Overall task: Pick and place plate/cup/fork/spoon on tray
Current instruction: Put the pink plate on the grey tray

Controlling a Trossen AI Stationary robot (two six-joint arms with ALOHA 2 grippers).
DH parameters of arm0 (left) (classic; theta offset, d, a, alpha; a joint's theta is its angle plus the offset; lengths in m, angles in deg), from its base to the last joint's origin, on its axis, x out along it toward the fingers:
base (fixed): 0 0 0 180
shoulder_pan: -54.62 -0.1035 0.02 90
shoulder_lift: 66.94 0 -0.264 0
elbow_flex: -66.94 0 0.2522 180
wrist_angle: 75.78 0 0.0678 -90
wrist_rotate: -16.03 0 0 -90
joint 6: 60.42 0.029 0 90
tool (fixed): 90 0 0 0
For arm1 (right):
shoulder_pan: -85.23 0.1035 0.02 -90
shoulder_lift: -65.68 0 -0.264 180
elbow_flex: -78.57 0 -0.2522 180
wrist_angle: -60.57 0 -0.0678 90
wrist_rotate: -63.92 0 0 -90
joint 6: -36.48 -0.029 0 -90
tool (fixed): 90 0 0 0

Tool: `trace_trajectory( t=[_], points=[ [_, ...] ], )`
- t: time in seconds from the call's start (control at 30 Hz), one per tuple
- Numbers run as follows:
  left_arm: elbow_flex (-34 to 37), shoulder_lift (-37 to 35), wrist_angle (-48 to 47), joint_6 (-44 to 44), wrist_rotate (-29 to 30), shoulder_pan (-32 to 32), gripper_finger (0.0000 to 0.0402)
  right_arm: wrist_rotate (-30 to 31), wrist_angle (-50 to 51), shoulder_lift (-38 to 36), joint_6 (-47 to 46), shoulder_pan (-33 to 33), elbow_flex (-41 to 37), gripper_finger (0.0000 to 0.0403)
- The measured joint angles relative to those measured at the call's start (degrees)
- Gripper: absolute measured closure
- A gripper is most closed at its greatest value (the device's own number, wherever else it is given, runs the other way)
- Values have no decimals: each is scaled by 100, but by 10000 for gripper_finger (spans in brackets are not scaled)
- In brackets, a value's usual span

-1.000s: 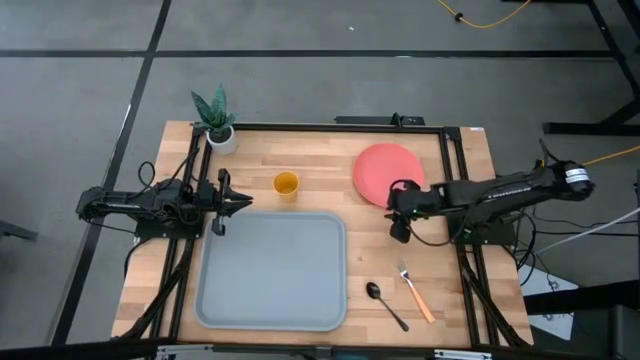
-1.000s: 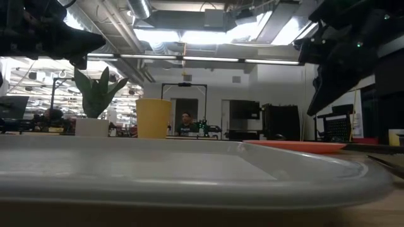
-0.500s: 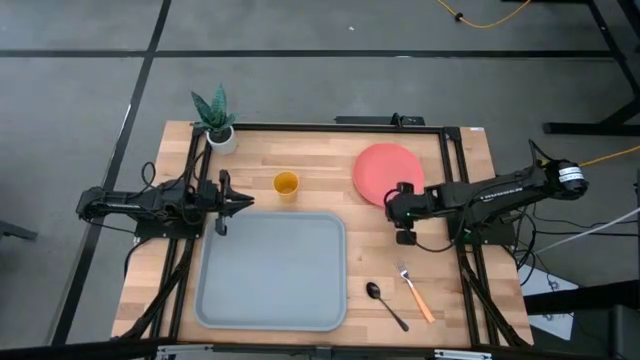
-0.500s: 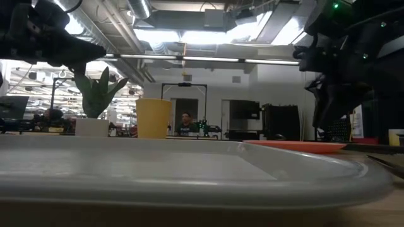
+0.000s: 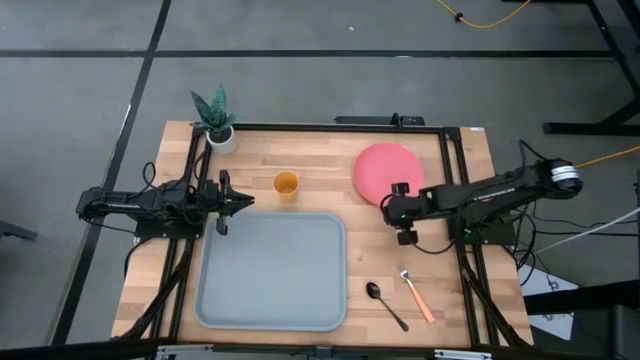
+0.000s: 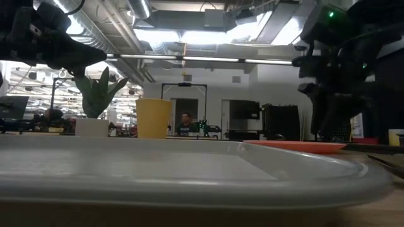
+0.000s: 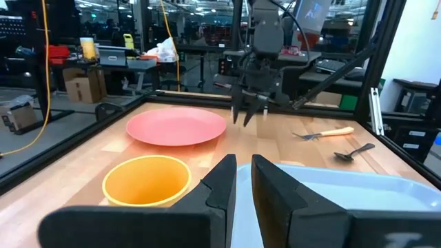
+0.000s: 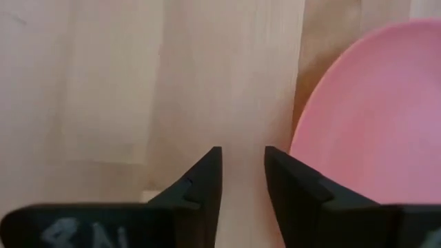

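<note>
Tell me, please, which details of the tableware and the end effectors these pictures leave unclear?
- Spoon and fork: barely visible in the low view, at the picture's right edge beyond the tray's rim.
- Plate: cut off by the right wrist view's edges.
- Right end effector: its height above the table is unclear from above.
- Cup: its inside is hidden in the low view.

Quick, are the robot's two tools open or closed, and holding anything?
Left tool: slightly open, holding nothing.
Right tool: slightly open, empty, beside the plate.
</note>
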Motion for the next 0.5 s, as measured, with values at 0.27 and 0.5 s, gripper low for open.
trace_trajectory(
  t=[0.27,0.5],
  points=[
    [0,0,1,0,0,0,360,1320,-437,484,-452,0,0,289],
    [0,0,1,0,0,0,360,907,-357,509,-648,1,0,289]
  ],
)
